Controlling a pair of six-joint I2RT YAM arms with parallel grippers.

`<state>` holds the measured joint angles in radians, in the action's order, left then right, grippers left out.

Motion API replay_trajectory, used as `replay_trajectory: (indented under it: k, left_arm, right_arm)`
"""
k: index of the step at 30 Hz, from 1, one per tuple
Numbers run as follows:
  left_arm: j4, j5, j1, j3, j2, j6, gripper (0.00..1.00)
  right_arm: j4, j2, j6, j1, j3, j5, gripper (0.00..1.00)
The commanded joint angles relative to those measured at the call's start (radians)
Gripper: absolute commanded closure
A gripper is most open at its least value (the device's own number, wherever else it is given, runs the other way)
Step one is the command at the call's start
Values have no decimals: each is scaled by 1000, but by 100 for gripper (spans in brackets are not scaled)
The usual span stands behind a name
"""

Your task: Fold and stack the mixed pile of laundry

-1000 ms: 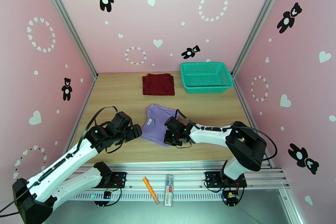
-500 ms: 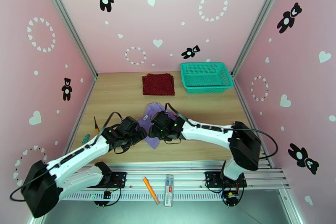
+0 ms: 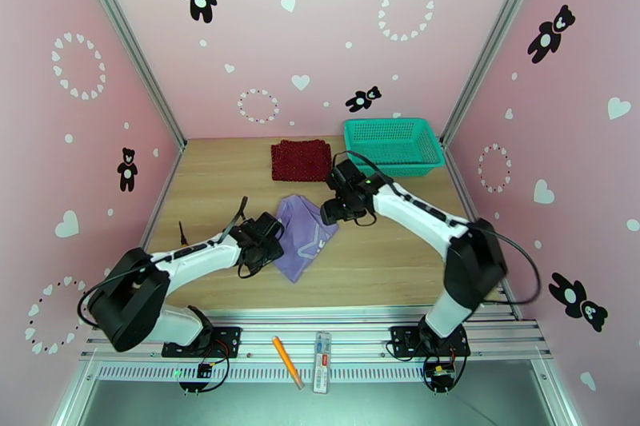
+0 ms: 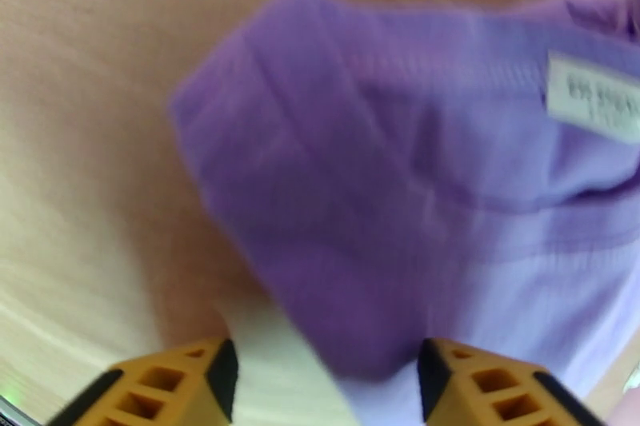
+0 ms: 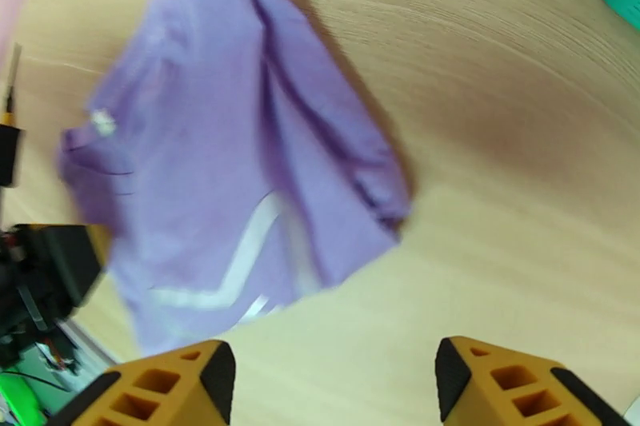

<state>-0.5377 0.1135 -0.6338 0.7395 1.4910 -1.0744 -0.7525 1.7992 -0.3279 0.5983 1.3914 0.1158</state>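
Partly within left gripper point(image 4: 324, 376), T-shirt point(image 4: 384, 180)

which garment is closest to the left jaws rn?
The lavender-purple T-shirt, mid-table, directly in front of the left jaws. The dark red cloth lies folded at the far edge beside the teal basket.

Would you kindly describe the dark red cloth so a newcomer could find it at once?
Look to the far edge of the wooden table, by the back wall. Just left of the teal mesh basket lies the dark red cloth, folded flat. Unlike the rumpled lavender T-shirt at mid-table, it is dotted and squarely folded.
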Motion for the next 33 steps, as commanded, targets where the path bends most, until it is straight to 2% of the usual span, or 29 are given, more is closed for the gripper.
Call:
replay_trajectory:
  k: [1, 7, 10, 16, 19, 20, 21, 23, 25, 29, 33]
  left_arm:
    - [21, 48, 43, 59, 70, 80, 43]
    - [38, 35, 108, 204, 214, 209, 45]
    - [30, 39, 130, 290, 283, 271, 47]
    - [17, 22, 161, 427, 397, 364, 49]
    - [20, 18, 166, 466, 422, 404, 51]
    - [14, 21, 166, 478, 423, 418, 51]
    - [9, 28, 166, 487, 417, 431, 51]
    - [-8, 48, 166, 499, 386, 449, 49]
    - [-34, 75, 166, 507, 334, 464, 47]
    - [-122, 139, 166, 518, 188, 487, 35]
    - [-222, 139, 166, 509, 104, 469, 27]
  right_arm:
    - [-5, 121, 191, -44, 85, 88, 33]
    - [23, 269, 173, -51, 140, 185, 35]
    - [69, 271, 115, -51, 87, 200, 45]
    - [184, 126, -82, -30, -144, 168, 73]
    - [223, 19, -218, 14, -263, 94, 78]
    - [223, -14, -270, 32, -293, 52, 77]
    - [221, -41, -312, 47, -316, 19, 72]
    - [224, -88, -373, 61, -346, -29, 56]
    - [215, -120, -399, 59, -352, -68, 47]
    - [175, -160, -401, 39, -317, -101, 39]
    - [185, -152, -396, 20, -290, -59, 39]
